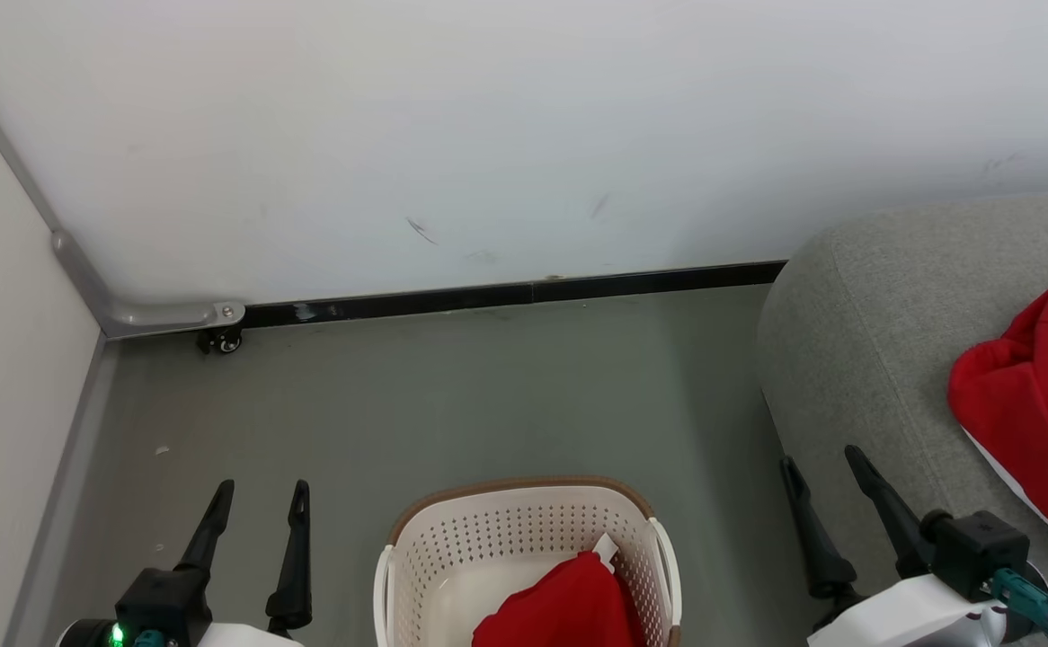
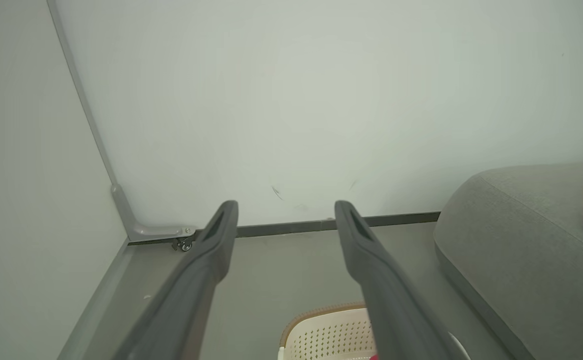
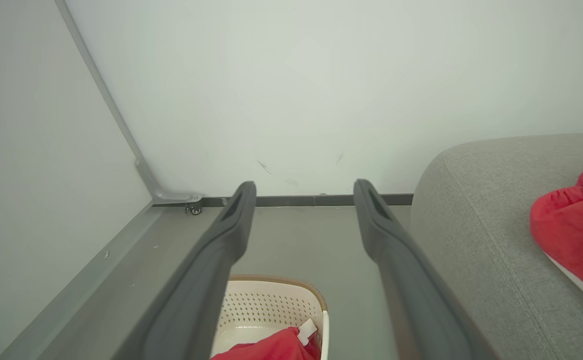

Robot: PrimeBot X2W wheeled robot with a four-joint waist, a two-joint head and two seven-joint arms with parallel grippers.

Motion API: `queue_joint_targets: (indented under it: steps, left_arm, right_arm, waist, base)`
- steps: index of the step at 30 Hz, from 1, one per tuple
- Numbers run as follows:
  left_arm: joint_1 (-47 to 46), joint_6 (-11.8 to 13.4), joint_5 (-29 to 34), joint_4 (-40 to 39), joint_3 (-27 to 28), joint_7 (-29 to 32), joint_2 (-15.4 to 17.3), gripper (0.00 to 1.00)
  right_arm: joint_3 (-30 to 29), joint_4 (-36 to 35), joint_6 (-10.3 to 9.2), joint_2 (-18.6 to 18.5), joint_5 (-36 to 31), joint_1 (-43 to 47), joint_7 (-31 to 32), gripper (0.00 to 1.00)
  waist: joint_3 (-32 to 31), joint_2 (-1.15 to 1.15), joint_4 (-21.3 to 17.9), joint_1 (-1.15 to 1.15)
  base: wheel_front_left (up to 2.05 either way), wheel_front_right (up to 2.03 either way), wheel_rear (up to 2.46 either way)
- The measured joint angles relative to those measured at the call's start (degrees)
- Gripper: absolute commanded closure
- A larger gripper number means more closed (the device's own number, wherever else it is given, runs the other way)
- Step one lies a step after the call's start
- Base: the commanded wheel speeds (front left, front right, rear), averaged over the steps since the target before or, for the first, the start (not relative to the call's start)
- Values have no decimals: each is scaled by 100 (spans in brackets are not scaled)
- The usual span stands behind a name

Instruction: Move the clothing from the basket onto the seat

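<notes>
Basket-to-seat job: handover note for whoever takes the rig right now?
Grippers: left gripper open and empty, over the floor to the left of the basket. The right gripper is open and empty, by the near edge of the seat.
Done: a red garment lies on the seat.
Left: another red garment sits in the basket, white tag showing. Can't tell whether more lie under it. Neither gripper is touching it.
</notes>
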Motion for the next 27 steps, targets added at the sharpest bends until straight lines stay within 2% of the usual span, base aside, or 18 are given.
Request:
queue_joint_targets:
  steps: [16, 21, 27]
  left_arm:
    - [-1, -9, 149, -11, 126, 0, 44, 0]
    - [-1, -64, 151, -3, 86, 0, 13, 0]
    - [-15, -280, 241, 131, -131, 0, 57, 0]
  right_arm:
    - [-32, -143, 0, 9, 1, 75, 104, 0]
    - [-67, -214, 0, 12, 1, 75, 105, 0]
    - [-169, -260, 0, 20, 1, 76, 105, 0]
  waist:
    - [53, 0, 40, 0]
    - [86, 0, 32, 0]
    - [148, 0, 9, 0]
  base:
    - [0, 0, 0]
    - [0, 0, 0]
    - [0, 0, 0]
